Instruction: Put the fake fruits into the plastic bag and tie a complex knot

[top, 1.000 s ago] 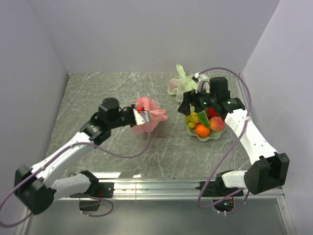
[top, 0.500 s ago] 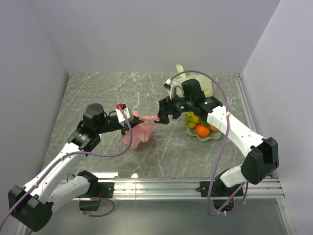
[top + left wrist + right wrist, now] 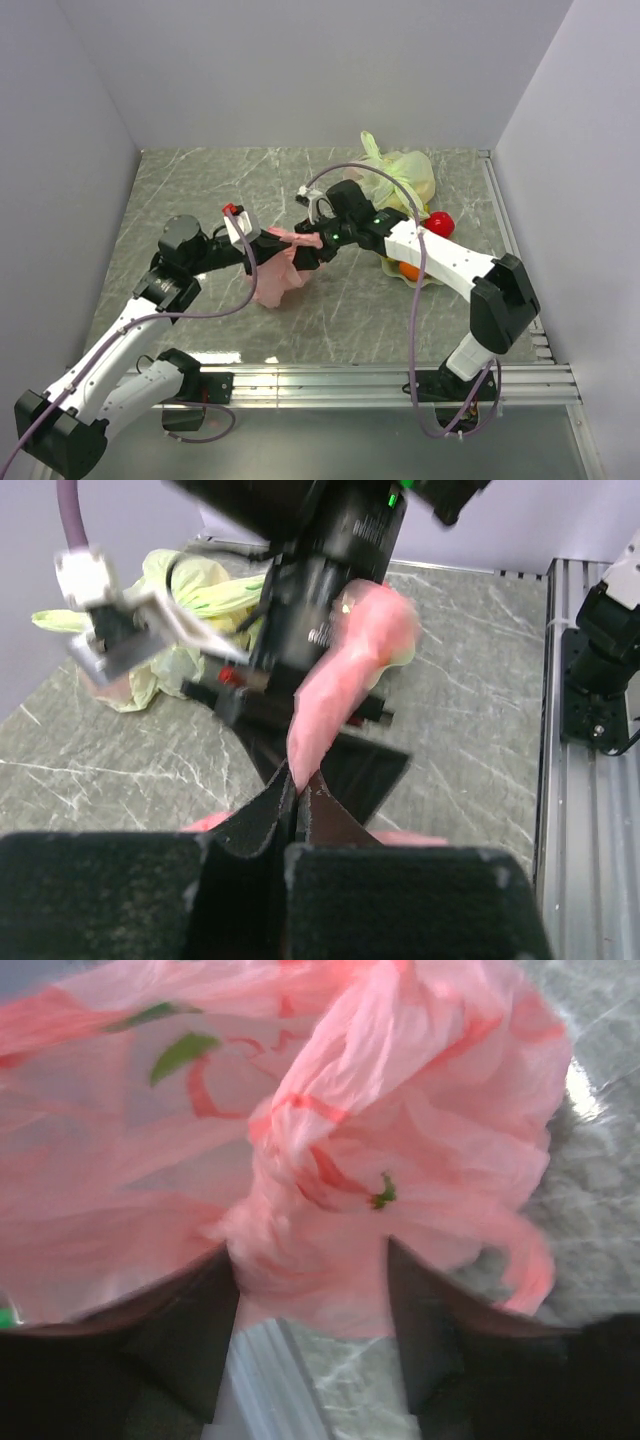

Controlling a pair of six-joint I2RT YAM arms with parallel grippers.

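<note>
Left gripper pinches a twisted strand of crinkly plastic bag

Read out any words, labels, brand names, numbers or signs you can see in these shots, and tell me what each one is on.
No text here can be read.
The pink bag carries red and green printed marks, but they are too blurred and crumpled to read as words.
The yellow-green bag shows no print at this size.
</note>
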